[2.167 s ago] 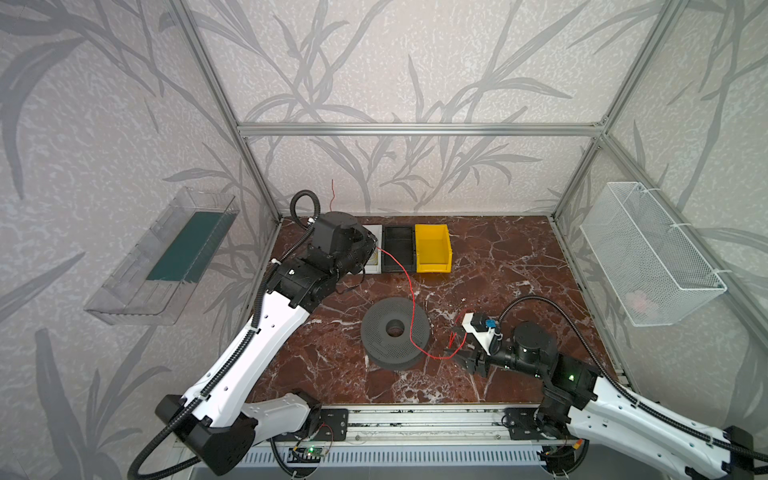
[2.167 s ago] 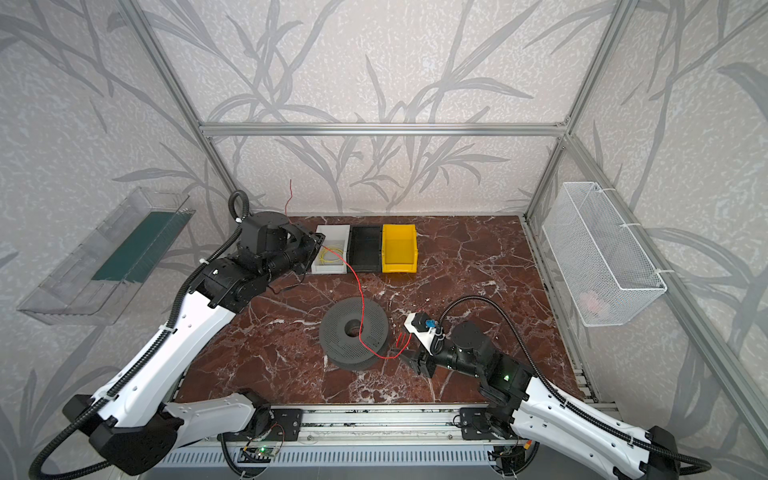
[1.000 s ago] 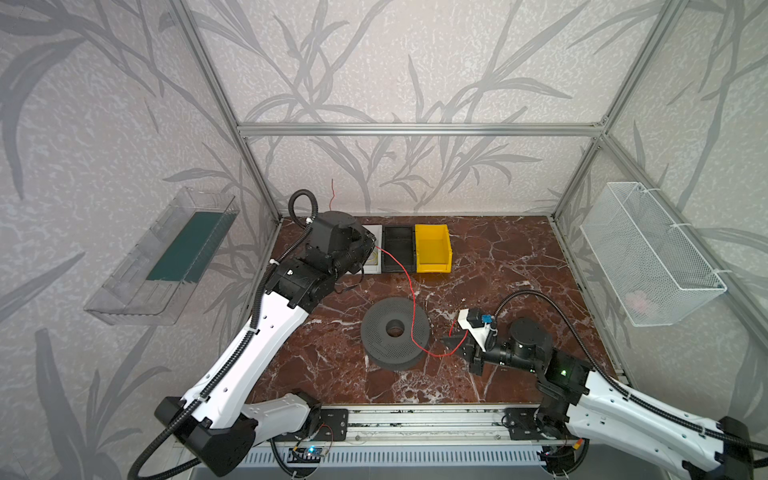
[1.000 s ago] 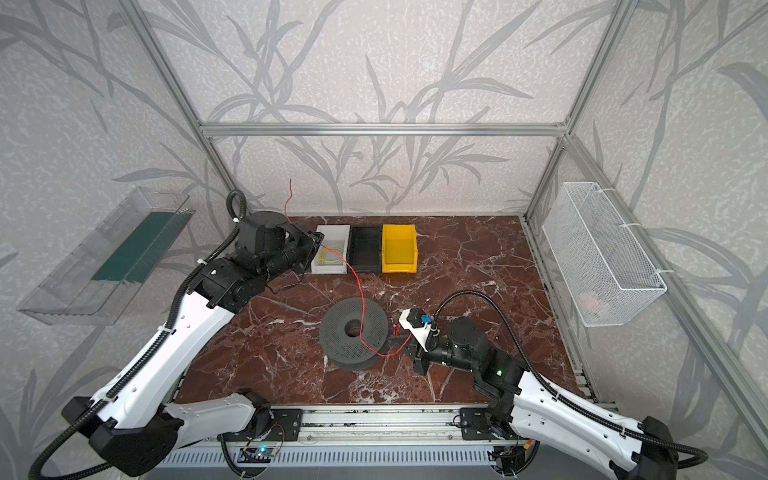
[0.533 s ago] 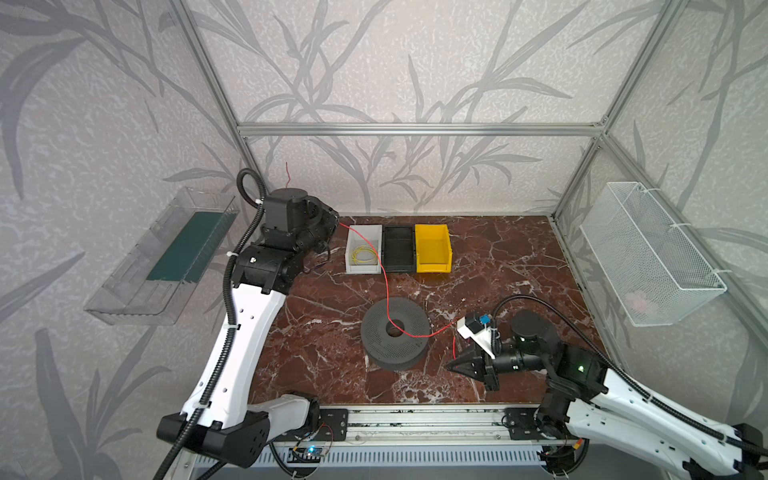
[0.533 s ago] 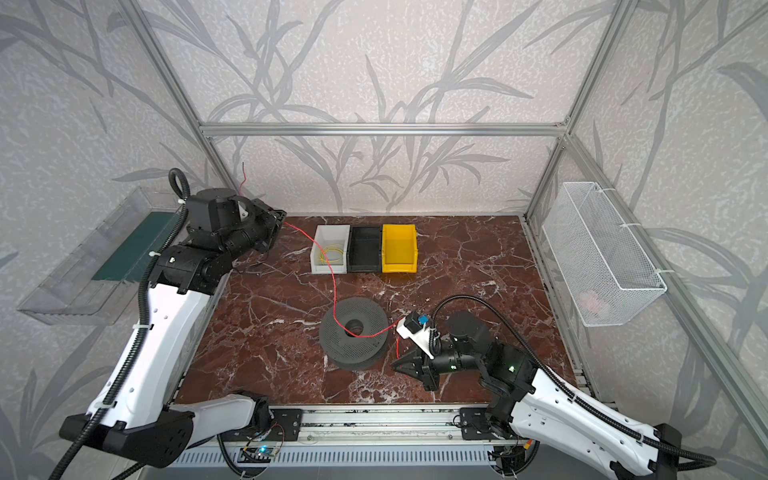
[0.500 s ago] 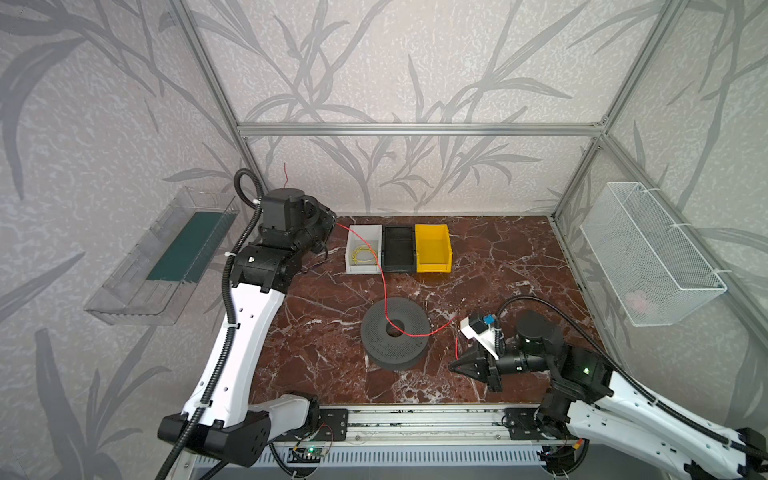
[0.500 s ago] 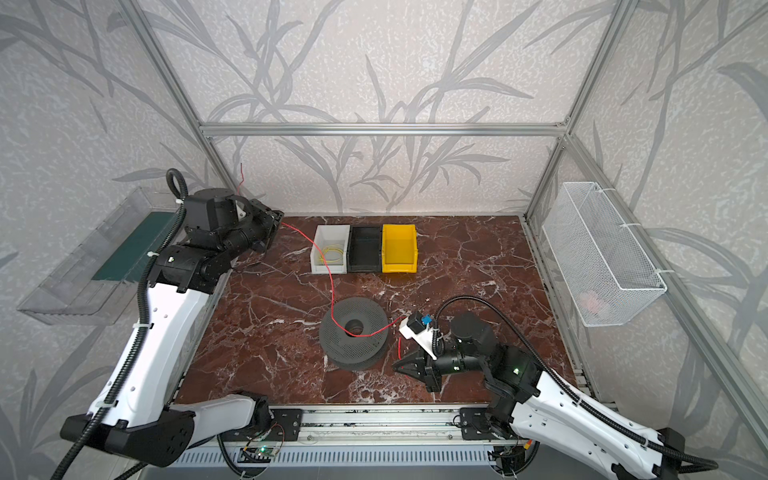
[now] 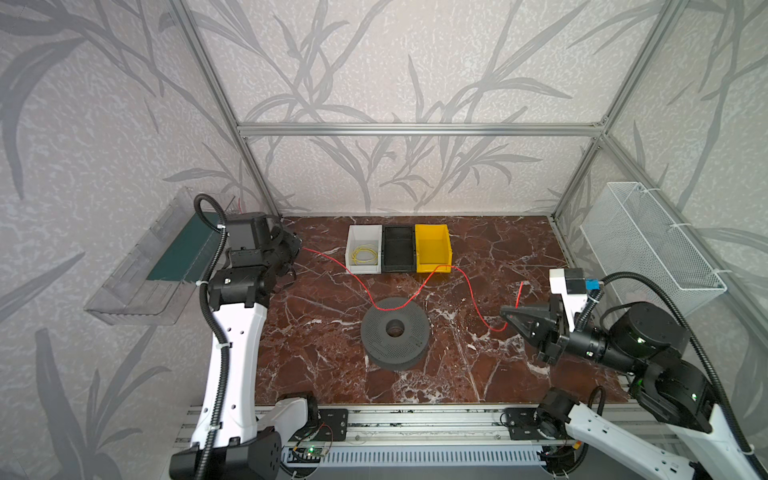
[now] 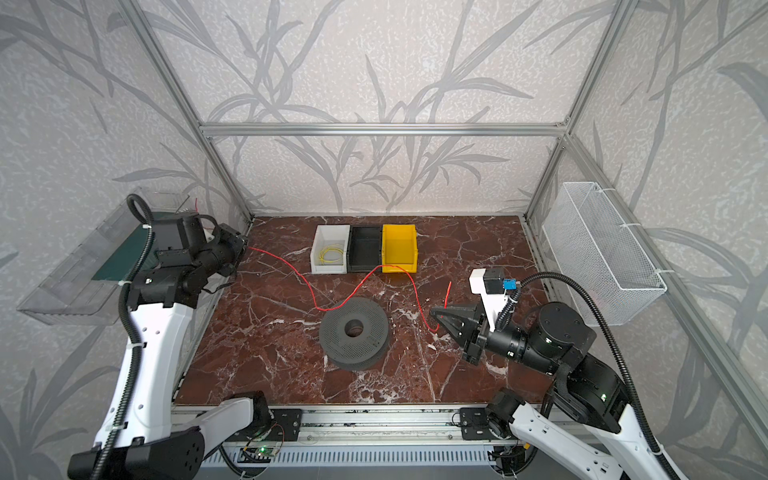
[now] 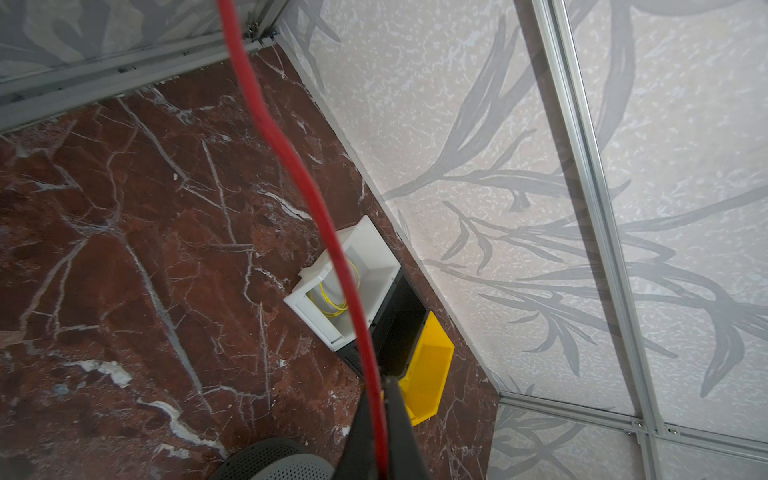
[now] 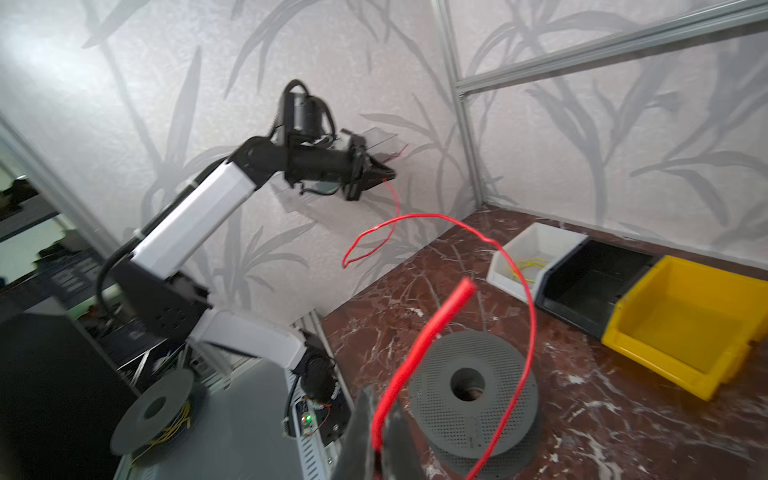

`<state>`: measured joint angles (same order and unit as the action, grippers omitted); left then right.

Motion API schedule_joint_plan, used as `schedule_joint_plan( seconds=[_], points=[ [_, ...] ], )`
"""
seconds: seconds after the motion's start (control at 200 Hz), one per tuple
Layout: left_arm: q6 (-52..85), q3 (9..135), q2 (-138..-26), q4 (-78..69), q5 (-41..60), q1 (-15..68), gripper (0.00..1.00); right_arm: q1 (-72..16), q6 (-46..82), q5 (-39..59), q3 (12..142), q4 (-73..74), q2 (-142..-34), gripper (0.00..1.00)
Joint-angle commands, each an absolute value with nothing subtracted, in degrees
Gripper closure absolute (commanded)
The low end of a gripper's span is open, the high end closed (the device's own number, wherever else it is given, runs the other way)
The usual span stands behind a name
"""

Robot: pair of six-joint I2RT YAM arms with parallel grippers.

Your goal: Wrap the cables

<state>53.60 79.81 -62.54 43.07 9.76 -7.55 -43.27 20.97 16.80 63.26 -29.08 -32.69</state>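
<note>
Taking the marble table [image 9: 316,332] as a clock face in both top views, with 12 at the back wall, the left gripper [image 9: 297,246] is raised at 10, pinched together on the red cable [image 11: 337,249]. From there the cable sags over the far rim of the grey perforated spool [image 9: 409,332] at the centre, rises, and dips to the right gripper [image 9: 505,311] at 3. That gripper is also clamped on it, and a short end sticks up beyond. The yellow cable [image 9: 365,254] lies coiled in the white bin [image 9: 351,249] at 12, with the black bin [image 9: 399,249] and the yellow bin [image 9: 432,249] beside it.
</note>
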Motion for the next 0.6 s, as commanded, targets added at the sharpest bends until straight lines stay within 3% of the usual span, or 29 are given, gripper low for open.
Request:
schedule_joint_plan(
  seconds=[0.0,0.105,0.255,0.335,0.47,0.595],
  points=[
    [47.22,78.34,-57.87,45.98,5.61,-8.43,1.00,-42.81,18.24,-4.28,68.12,-34.00,-32.80,1.00],
    [46.54,77.48,-54.02,47.09,4.07,-8.98,1.00,-42.80,15.26,-16.42,70.12,-36.65,-33.85,1.00],
    [45.09,78.63,-49.27,49.96,1.90,-9.07,1.00,-40.39,13.99,-18.86,72.84,-38.27,-41.04,1.00],
    [44.41,78.97,-46.86,51.90,0.97,-9.12,1.00,-32.47,16.64,-9.65,72.48,-36.78,-45.18,1.00],
    [43.15,77.80,-43.56,55.10,0.76,-9.13,1.00,-10.37,27.81,20.05,68.85,-27.01,-51.97,1.00],
    [41.26,76.11,-41.12,58.01,1.18,-9.10,1.00,1.34,34.31,33.55,68.49,-18.10,-59.76,1.00]
  ],
)
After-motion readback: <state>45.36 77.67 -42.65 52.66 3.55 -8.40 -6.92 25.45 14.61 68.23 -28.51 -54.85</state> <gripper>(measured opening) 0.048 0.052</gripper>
